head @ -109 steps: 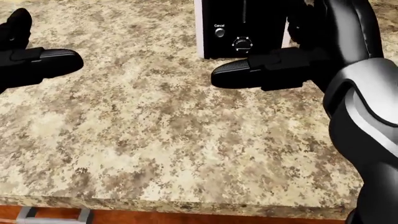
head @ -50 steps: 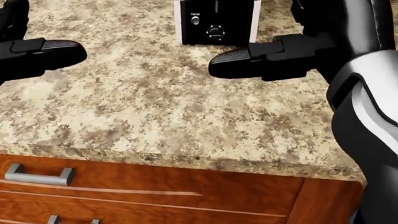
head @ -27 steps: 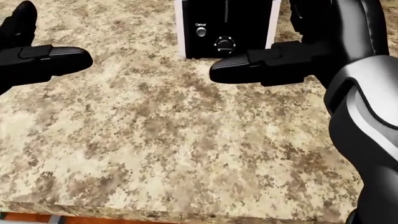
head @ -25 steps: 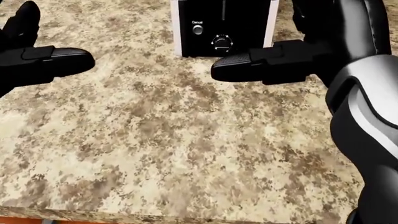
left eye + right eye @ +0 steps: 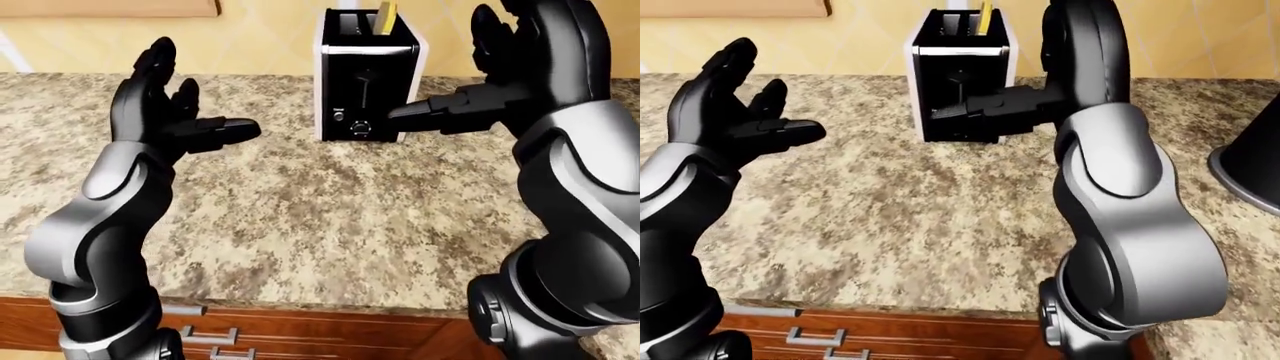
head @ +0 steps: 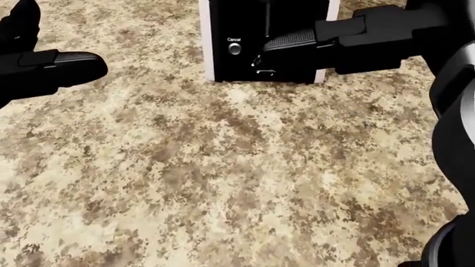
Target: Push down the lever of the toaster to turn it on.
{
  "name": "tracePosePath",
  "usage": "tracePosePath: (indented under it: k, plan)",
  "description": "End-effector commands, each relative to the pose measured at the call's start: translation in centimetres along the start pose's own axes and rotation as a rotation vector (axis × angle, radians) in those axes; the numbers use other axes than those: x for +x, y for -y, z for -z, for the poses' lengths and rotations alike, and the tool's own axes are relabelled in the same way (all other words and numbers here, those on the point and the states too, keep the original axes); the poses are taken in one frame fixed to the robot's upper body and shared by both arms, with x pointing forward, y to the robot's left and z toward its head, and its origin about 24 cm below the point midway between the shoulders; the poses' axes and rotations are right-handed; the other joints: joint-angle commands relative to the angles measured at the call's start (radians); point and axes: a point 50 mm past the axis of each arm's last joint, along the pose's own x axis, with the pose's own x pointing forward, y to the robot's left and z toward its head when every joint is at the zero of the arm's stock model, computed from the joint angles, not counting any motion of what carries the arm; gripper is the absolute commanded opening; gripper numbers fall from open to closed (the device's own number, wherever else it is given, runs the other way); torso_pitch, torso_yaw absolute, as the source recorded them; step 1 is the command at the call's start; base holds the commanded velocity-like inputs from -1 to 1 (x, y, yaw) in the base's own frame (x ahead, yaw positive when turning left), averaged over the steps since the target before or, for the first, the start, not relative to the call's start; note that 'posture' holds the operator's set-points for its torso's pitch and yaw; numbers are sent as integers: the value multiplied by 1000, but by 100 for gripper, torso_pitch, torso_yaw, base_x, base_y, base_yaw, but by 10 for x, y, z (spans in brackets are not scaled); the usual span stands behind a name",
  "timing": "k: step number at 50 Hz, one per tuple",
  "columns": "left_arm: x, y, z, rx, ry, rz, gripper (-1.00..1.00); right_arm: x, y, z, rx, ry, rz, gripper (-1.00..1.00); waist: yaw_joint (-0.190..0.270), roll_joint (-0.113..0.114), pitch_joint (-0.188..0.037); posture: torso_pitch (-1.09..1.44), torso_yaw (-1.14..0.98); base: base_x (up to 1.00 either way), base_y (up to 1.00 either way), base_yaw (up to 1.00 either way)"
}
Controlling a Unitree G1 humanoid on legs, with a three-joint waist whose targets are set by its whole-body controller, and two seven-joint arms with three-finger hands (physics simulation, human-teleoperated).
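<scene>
A black toaster (image 5: pixel 350 71) with white sides stands upright on the granite counter (image 5: pixel 300 217), with a yellow slice (image 5: pixel 384 13) poking from its top. Its lever (image 5: pixel 365 78) sits high in the vertical slot. In the head view the Cancel button (image 6: pixel 234 48) shows on its face. My right hand (image 5: pixel 450 79) is open, the fingers raised to the right of the toaster. Its thumb (image 6: pixel 285 40) points left across the lower face, below the lever, but the dial still shows. My left hand (image 5: pixel 205 94) hovers open over the counter, well left of the toaster.
The counter's near edge runs along the bottom of the eye views, with wooden drawers and metal handles (image 5: pixel 205 332) below it. A dark cone-shaped object (image 5: pixel 1252 161) stands on the counter at the right edge of the right-eye view. A yellow tiled wall rises behind.
The head camera has shifted, so the toaster looks larger. My right thumb has risen from below the toaster onto its lower face, with the dial still showing. The left hand has barely moved.
</scene>
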Motion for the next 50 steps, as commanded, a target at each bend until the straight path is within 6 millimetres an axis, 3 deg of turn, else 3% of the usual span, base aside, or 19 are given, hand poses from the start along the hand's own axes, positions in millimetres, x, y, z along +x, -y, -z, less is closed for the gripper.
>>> tracePosePath:
  k: [1, 12, 20, 31, 50]
  plan:
    - [-3, 2, -18, -4, 94, 11, 100, -2, 2, -13, 3, 76, 17, 100, -1, 4, -27, 0, 0, 0, 0, 0]
    - [0, 4, -22, -28, 118, 9, 100, -2, 0, -14, 9, 82, 3, 100, 0, 6, -23, 0, 0, 0, 0, 0]
    - [17, 9, -27, -20, 115, 12, 100, 14, 1, -7, 30, 50, -1, 100, 2, 5, -30, -1, 0, 0, 0, 0]
    - [35, 19, -22, -14, 99, 33, 100, 40, -8, -2, 49, 19, -21, 100, 2, 6, -79, -9, 0, 0, 0, 0]
    - [44, 22, -25, -31, 111, 42, 100, 67, -23, -5, 28, 0, -53, 100, 1, 7, -178, -24, 0, 0, 0, 0]
